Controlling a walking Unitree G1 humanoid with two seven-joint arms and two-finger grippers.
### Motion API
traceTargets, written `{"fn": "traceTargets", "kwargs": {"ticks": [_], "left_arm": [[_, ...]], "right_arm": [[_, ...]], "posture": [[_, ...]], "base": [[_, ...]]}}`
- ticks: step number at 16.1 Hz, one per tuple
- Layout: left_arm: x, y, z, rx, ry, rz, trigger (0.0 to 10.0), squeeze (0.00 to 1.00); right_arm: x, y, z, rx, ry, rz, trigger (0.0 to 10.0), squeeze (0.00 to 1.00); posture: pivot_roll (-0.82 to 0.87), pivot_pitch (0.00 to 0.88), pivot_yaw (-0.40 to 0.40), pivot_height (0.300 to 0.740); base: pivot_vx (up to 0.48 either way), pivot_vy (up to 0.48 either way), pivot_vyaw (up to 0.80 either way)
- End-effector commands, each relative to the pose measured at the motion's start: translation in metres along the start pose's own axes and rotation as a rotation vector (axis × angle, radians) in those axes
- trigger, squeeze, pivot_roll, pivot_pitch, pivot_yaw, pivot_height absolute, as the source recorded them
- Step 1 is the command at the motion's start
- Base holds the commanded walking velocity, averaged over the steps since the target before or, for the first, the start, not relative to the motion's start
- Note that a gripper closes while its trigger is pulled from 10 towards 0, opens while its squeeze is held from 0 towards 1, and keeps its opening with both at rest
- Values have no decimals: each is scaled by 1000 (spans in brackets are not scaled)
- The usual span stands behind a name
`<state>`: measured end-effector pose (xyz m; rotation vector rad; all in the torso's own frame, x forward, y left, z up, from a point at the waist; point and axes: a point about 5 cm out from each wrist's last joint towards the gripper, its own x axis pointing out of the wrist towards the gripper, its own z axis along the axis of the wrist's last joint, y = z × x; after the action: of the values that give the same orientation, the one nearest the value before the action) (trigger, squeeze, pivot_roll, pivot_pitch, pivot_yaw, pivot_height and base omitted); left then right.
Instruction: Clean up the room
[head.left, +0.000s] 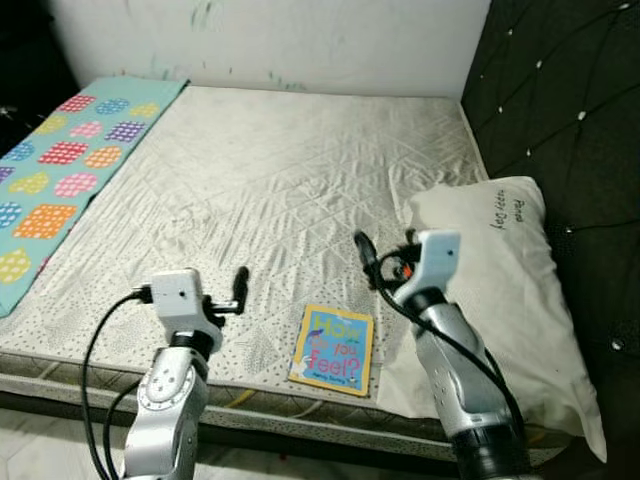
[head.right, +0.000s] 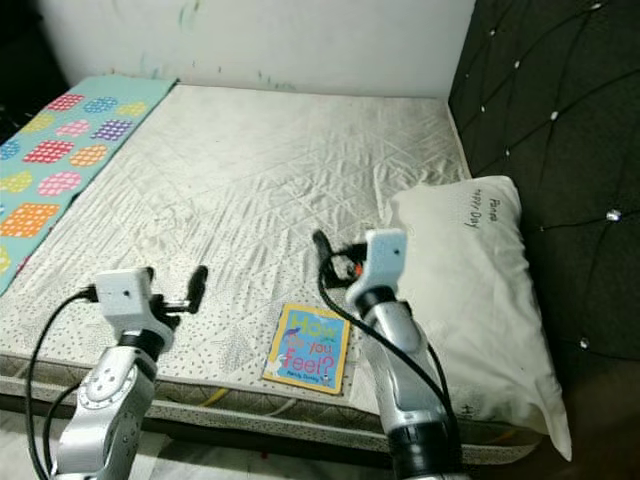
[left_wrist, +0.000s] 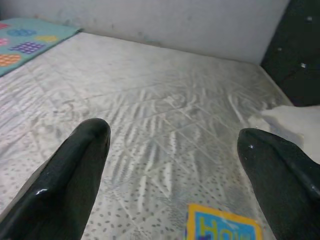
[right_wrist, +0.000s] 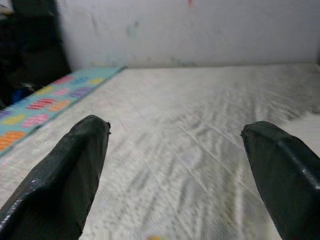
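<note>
A small picture book (head.left: 332, 350) with a yellow border and blue cover lies flat near the front edge of the bare quilted mattress (head.left: 280, 180). My left gripper (head.left: 238, 290) hovers open just left of the book, nothing between its fingers (left_wrist: 75, 175); the book's corner (left_wrist: 222, 227) shows low between them. Above the book's right side, close to the pillow (head.left: 505, 290), my right gripper (head.left: 385, 250) is raised and open, its fingers (right_wrist: 65, 175) wide apart and empty. The white pillow lies at the mattress's right side against the headboard.
A teal blanket (head.left: 55, 170) with coloured dotted circles covers the mattress's far left. A black tufted headboard (head.left: 560, 90) rises on the right and a white wall (head.left: 280, 40) at the back. The mattress front edge (head.left: 260, 400) drops to the floor.
</note>
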<state>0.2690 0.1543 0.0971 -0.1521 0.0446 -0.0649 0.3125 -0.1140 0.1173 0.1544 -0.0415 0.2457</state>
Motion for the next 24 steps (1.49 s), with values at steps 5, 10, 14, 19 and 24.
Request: {"fn": "traceTargets", "kwargs": {"ticks": [5, 10, 14, 19, 24], "left_arm": [[-12, 15, 5, 59, 3, -50, 10000, 0], [-16, 32, -11, 43, 97, -4, 10000, 0], [-14, 31, -14, 18, 109, -7, 10000, 0], [-12, 34, -16, 3, 124, -7, 10000, 0], [-10, 33, -15, 11, 124, -15, 10000, 0]], "right_arm": [[-6, -9, 5, -66, -16, -56, 10000, 0], [-13, -31, -7, -196, 37, -154, 10000, 0], [-14, -32, -8, -208, 38, -166, 10000, 0], [-16, -32, -13, -211, 60, -178, 10000, 0], [-13, -31, -15, -185, 78, -180, 10000, 0]], "posture": [[-71, 0, 15, 740], [-72, 0, 4, 740], [-80, 0, 3, 740], [-80, 0, 12, 740], [-79, 0, 12, 740]], "base": [[0, 0, 0], [0, 0, 0], [0, 0, 0], [0, 0, 0], [0, 0, -800]]}}
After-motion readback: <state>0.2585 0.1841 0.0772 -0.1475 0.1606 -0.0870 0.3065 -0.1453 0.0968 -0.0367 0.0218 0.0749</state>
